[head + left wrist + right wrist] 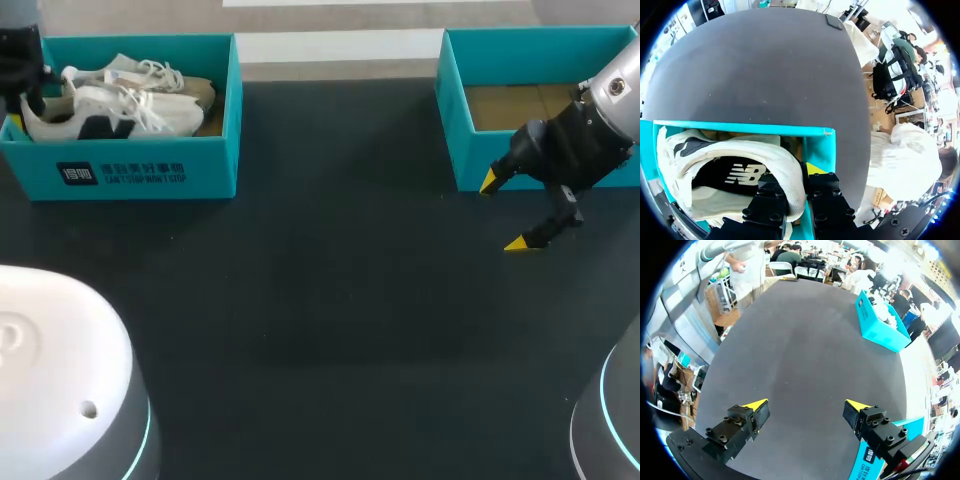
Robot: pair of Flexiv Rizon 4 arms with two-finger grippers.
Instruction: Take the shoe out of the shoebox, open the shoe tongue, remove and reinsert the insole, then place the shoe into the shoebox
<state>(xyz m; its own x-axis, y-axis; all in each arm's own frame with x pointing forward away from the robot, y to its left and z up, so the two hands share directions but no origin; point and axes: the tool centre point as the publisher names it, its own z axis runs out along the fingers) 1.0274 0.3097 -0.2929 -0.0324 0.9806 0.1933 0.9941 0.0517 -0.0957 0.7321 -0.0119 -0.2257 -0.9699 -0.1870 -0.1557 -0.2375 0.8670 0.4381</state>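
A teal shoebox (pixel 140 170) sits at the upper left of the head view on the dark tabletop (pixel 320 300), and two white shoes sit inside it upright. The nearer shoe (pixel 110 112) has a dark mark on its side, and the other shoe (pixel 160 78) lies behind it against the back wall, its laces loose. The left arm comes in at the far upper left edge, with its dark hand down at the heel end of the nearer shoe. In the left wrist view the left hand (pixel 798 174) is clamped on that shoe's padded heel rim. One black finger sits inside the opening over the dark insole (pixel 735 175), the other sits outside it with its yellow tip showing, and the white rim is pinched between them. The shoe is still in the box, whose teal wall runs just ahead of the fingers. At the upper right of the head view stands a second teal box (pixel 456 130) with a bare brown cardboard floor. The right hand (pixel 505 212) hangs just in front of its near wall, over the tabletop. Its two yellow tips are spread wide apart with nothing between them, as the right wrist view also shows, with only dark tabletop under the fingers.
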